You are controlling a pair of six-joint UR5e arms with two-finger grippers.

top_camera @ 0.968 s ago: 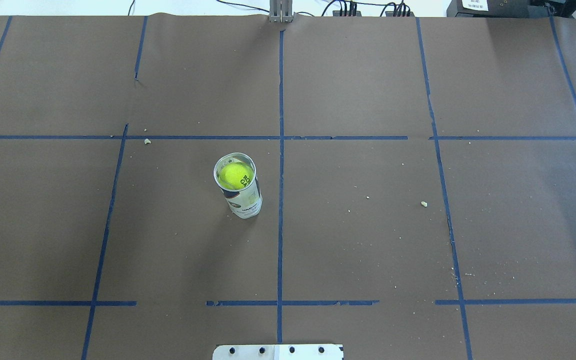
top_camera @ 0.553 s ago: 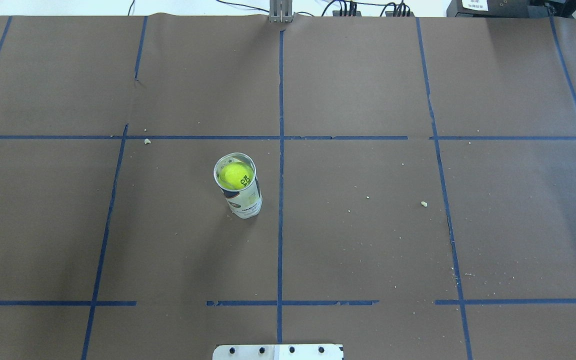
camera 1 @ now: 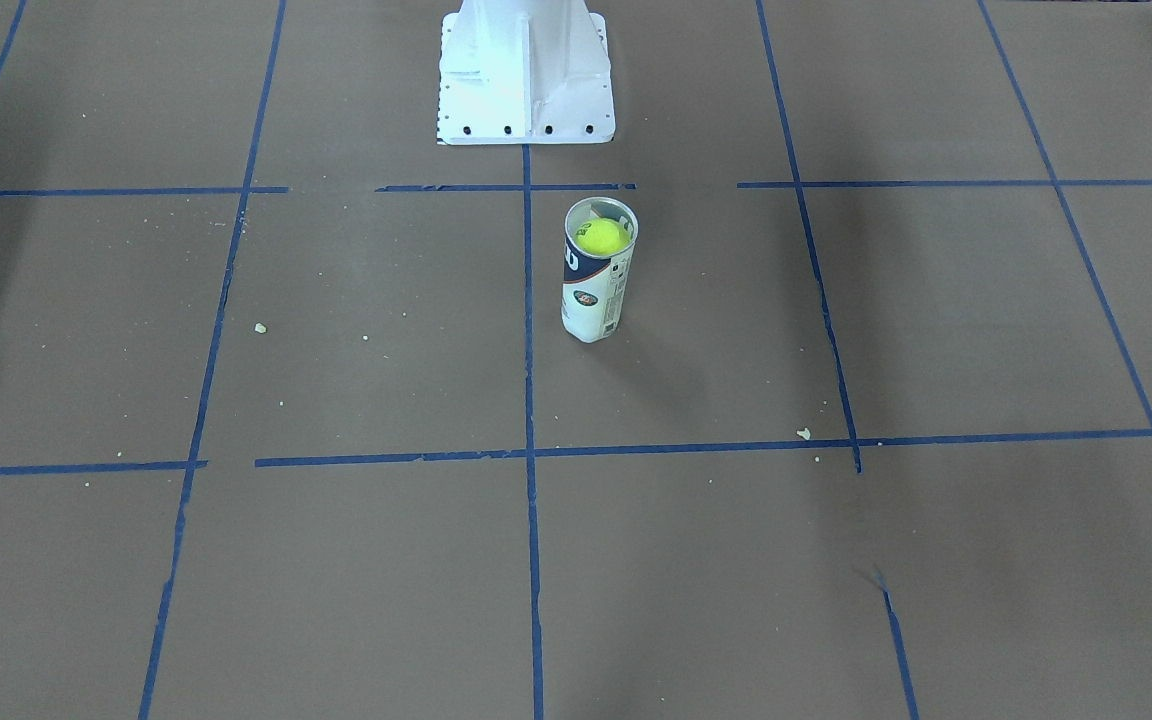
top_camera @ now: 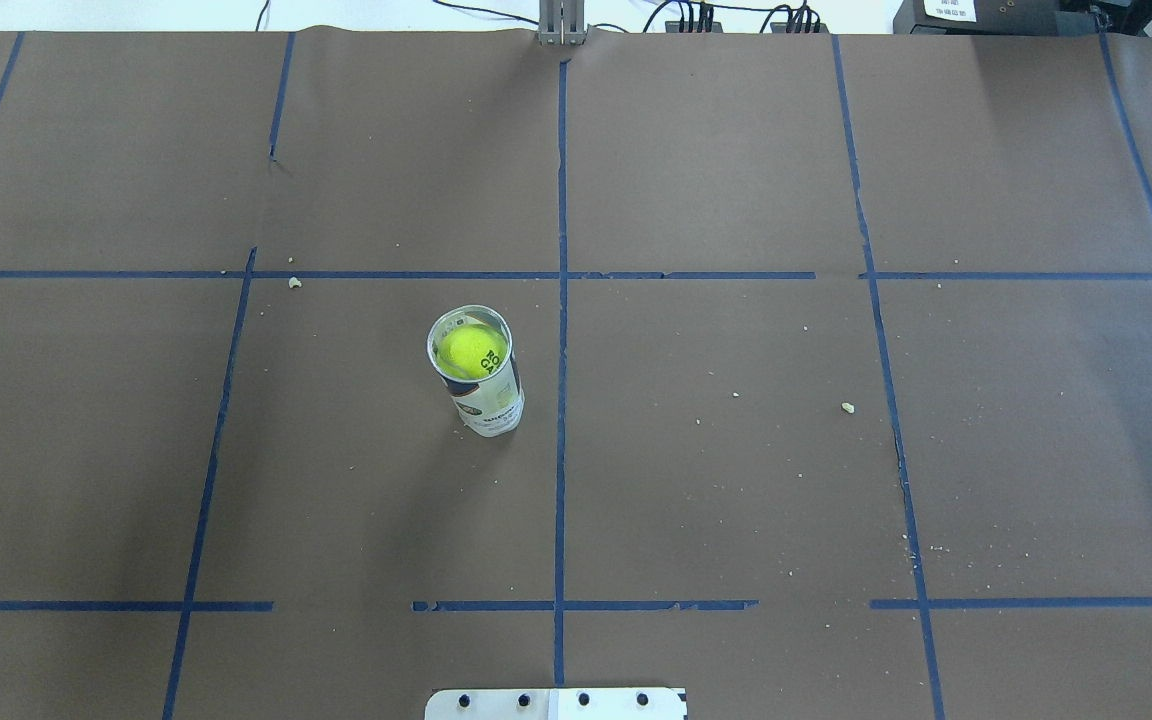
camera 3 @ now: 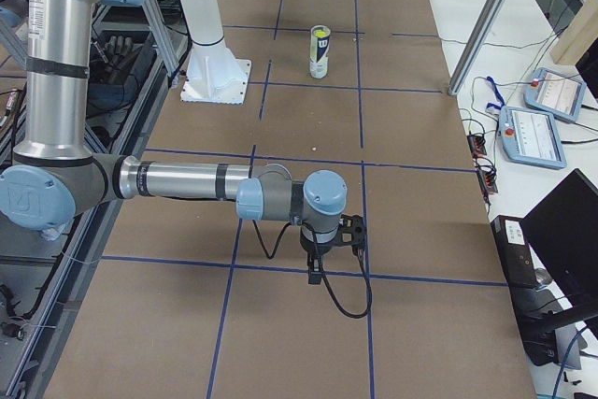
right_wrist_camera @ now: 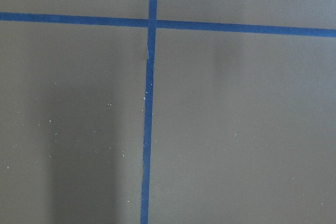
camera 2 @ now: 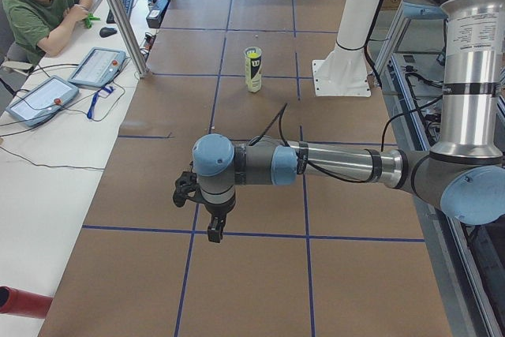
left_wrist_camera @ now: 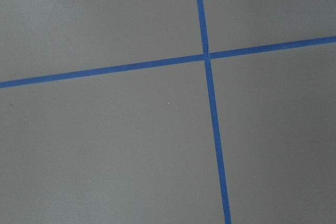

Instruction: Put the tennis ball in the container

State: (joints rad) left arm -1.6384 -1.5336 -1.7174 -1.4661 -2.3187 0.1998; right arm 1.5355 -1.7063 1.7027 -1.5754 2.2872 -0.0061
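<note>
The clear tube container (top_camera: pixel 489 400) with its white and navy label stands upright on the brown table, a little left of the centre line. The yellow-green tennis ball (top_camera: pixel 472 351) sits inside it near the open top, as the front-facing view also shows with the ball (camera 1: pixel 600 236) in the container (camera 1: pixel 593 295). My left gripper (camera 2: pixel 213 222) hangs over the table far from the container (camera 2: pixel 252 73). My right gripper (camera 3: pixel 322 254) is likewise far from the container (camera 3: pixel 320 58). I cannot tell whether either gripper is open or shut.
The white metal pedestal (camera 1: pixel 526 70) stands just behind the tube on the robot's side. Blue tape lines cross the brown paper, which carries small crumbs (top_camera: pixel 847 407). An operator (camera 2: pixel 43 5) sits at a side desk with tablets (camera 2: pixel 95 67).
</note>
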